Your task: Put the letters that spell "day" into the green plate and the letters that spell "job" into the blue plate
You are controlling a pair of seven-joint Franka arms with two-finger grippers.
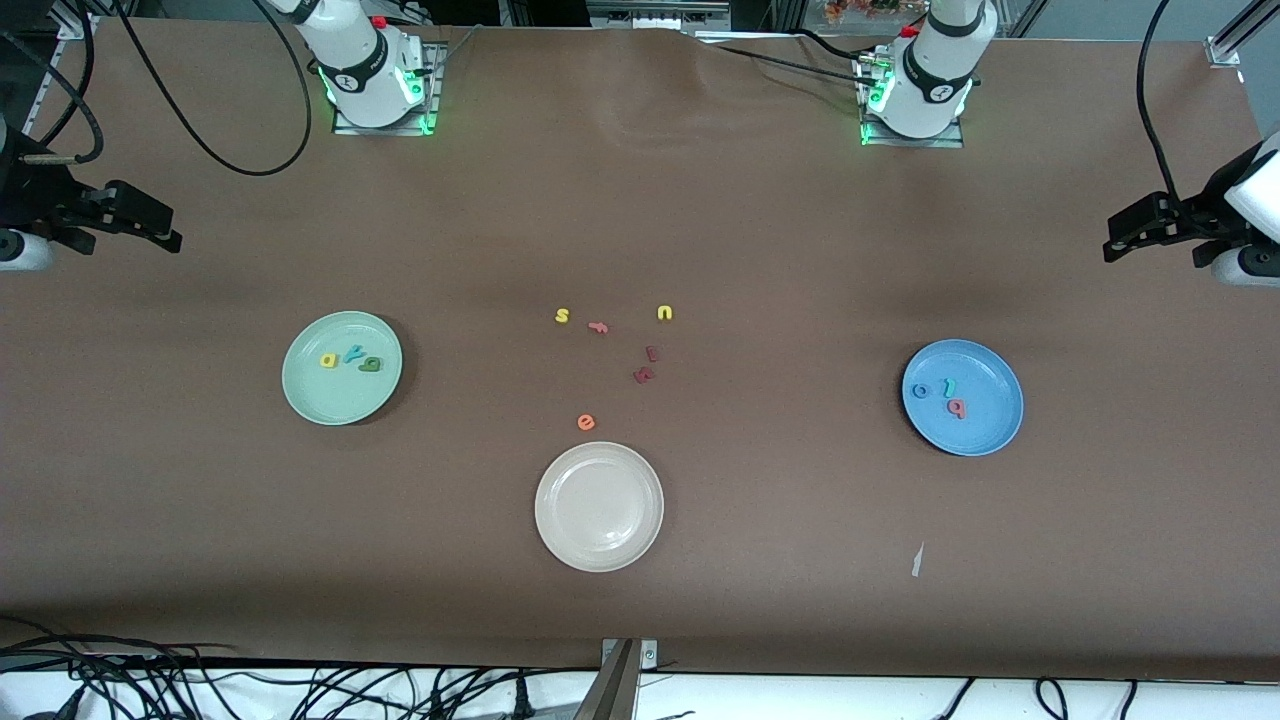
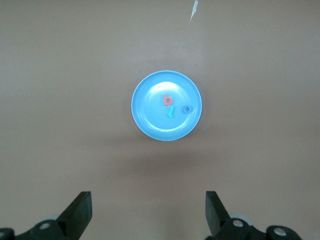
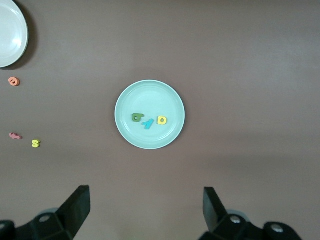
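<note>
The green plate (image 1: 320,395) lies toward the right arm's end of the table and holds a yellow letter (image 1: 328,360), a teal "y" (image 1: 352,353) and a dark green letter (image 1: 371,364). The blue plate (image 1: 985,425) lies toward the left arm's end and holds a blue "o" (image 1: 921,390), a teal "l" (image 1: 948,388) and a salmon-pink "b" (image 1: 957,407). My left gripper (image 2: 149,212) hangs open and empty high over its end of the table. My right gripper (image 3: 145,210) is likewise open and empty over its own end.
A cream-white plate (image 1: 598,560) sits empty nearest the front camera. Loose letters lie mid-table: a yellow "s" (image 1: 562,316), a yellow "u" (image 1: 665,313), a pink letter (image 1: 598,326), two dark red ones (image 1: 652,353) and an orange "e" (image 1: 586,422). A white scrap (image 1: 917,560) lies near the front edge.
</note>
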